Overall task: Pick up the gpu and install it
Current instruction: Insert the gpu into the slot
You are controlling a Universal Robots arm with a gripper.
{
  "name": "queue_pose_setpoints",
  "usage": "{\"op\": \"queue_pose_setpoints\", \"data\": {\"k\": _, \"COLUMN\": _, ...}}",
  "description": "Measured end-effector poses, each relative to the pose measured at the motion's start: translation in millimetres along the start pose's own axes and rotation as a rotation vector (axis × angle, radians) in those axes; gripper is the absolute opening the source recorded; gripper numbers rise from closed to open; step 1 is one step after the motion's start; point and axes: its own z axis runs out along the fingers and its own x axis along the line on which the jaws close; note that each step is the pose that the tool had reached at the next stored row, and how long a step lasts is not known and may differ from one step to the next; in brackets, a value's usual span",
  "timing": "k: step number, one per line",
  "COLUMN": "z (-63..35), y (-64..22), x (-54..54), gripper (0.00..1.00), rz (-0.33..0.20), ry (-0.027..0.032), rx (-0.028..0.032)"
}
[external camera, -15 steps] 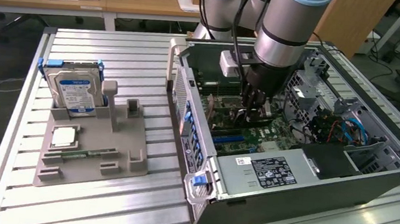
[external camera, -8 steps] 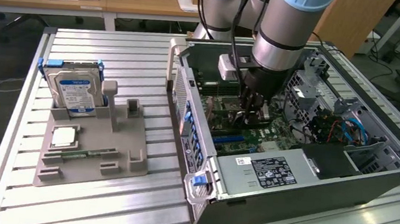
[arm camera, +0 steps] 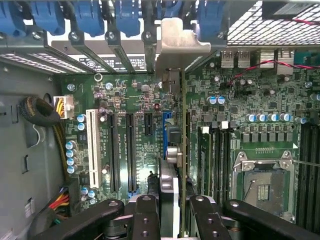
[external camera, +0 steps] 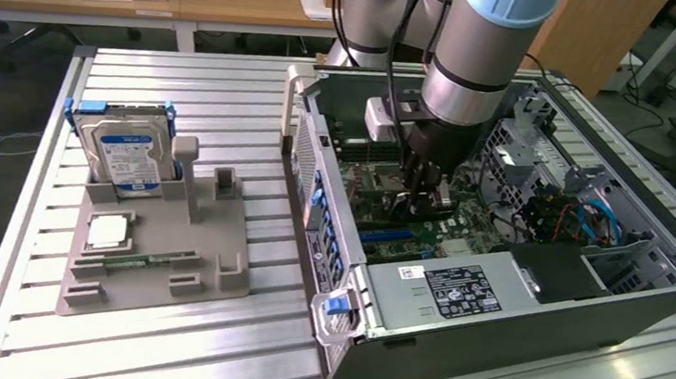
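Observation:
Inside the open computer case [external camera: 523, 338], my gripper [external camera: 425, 198] hangs low over the green motherboard [arm camera: 135, 145]. It is shut on the gpu [arm camera: 172, 150], which the wrist view shows edge-on between the two black fingers [arm camera: 147, 215]. The card's pale metal bracket [arm camera: 177, 42] reaches the row of rear slot covers with blue latches [arm camera: 90, 15]. The gpu stands upright over the blue expansion slot [arm camera: 164, 130], beside the black slots. I cannot tell whether its lower edge sits in the slot.
A grey fixture [external camera: 158, 256] on the slatted table holds a silver hard drive [external camera: 128, 155], a memory stick [external camera: 151, 262] and a square chip [external camera: 108, 231]. In the case are the power supply [external camera: 459, 290], the CPU socket [arm camera: 262, 182] and cable bundles [arm camera: 37, 112].

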Motion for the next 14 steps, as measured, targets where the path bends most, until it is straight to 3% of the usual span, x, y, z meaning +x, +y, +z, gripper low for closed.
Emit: {"op": "queue_pose_setpoints", "data": {"k": 14, "z": 16.6, "y": 7.2, "x": 1.1, "gripper": 0.28, "rz": 0.0, "ry": 0.0, "rx": 0.0001}}
